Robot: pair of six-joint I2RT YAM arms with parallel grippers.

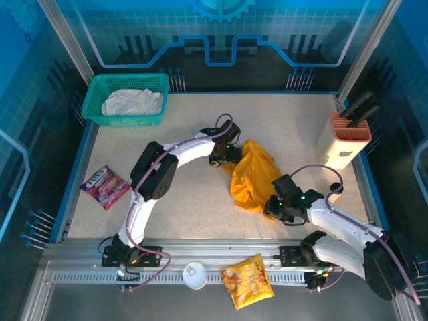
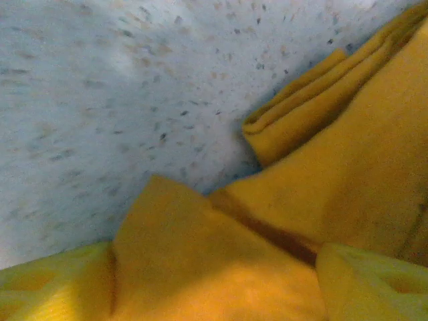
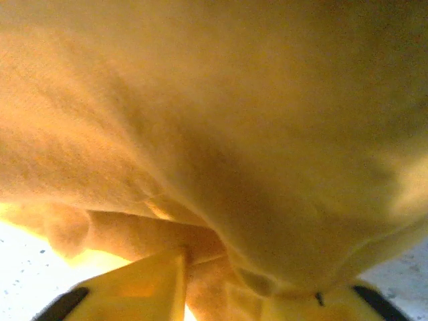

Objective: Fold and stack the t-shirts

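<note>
soft, light, floppy mustard t-shirt (image 1: pixel 253 177) lies crumpled mid-surface; best taken by a hem. left tool (image 1: pixel 226 159) stands wide at the shirt's far edge; right tool (image 1: pixel 275 206), narrow, is closing on the near hem.

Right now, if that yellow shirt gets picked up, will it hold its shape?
Probably not: the mustard t-shirt lies crumpled in soft folds, so it would likely droop. Its thin layered edges suggest it is light. Pushed, it would probably bunch rather than slide.
</note>
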